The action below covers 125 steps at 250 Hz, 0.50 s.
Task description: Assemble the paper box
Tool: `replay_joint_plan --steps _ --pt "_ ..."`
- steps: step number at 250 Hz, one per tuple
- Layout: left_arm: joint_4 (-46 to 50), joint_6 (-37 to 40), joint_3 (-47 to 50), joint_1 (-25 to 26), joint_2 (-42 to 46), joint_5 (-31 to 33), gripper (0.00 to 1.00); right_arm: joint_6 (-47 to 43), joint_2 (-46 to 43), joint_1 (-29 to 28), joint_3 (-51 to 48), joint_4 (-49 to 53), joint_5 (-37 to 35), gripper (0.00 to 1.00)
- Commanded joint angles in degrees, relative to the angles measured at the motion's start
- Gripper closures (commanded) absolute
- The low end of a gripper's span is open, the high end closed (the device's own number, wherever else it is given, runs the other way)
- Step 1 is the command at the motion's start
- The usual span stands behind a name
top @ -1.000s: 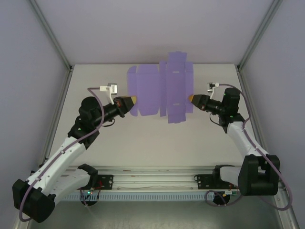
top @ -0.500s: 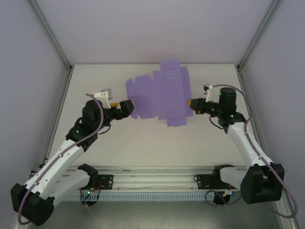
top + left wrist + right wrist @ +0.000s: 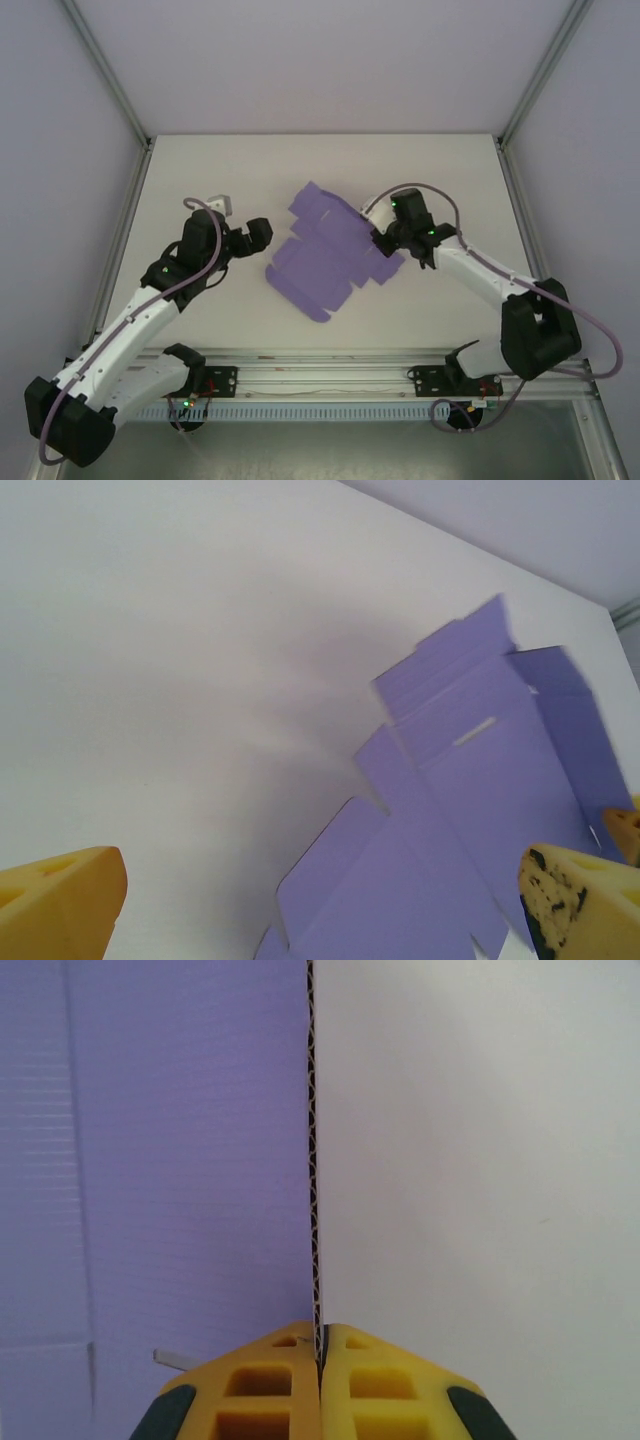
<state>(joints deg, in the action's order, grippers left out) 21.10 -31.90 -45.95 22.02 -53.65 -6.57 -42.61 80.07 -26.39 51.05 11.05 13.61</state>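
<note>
My right gripper [image 3: 320,1345] pinches the flat purple die-cut card sheet [image 3: 320,265] edge-on; left gripper [image 3: 258,232] hangs open, I'd close it squarely just ahead.

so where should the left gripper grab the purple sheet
Probably the free left edge flap, the part nearest the left gripper, coming in from the left with the jaws open as they are. The paper box is a thin flat sheet, so only an edge fits between the fingers. The right gripper pinches the opposite edge, so a left-side hold would balance it.
</note>
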Motion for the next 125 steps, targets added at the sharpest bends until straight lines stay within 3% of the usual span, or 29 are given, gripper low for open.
replay_joint_plan --steps 1,19,67,125 --pt "-3.91 1.83 -5.10 -0.10 -3.47 -3.85 0.00 -17.99 0.84 -3.99 -2.96 -15.73 -13.95 1.00" --pt "-4.63 2.43 -8.23 -0.08 -7.54 -6.20 0.00 -21.81 2.28 -5.78 -4.86 -21.54 -14.64 1.00" --pt "-7.89 1.88 -16.64 -0.46 -21.72 -15.14 0.00 -21.74 7.89 -9.22 -6.43 -31.79 -18.66 1.00" --pt "-5.17 5.51 -28.76 -0.52 -37.32 -22.13 0.00 -22.54 11.95 -11.22 -7.33 -34.66 -21.81 1.00"
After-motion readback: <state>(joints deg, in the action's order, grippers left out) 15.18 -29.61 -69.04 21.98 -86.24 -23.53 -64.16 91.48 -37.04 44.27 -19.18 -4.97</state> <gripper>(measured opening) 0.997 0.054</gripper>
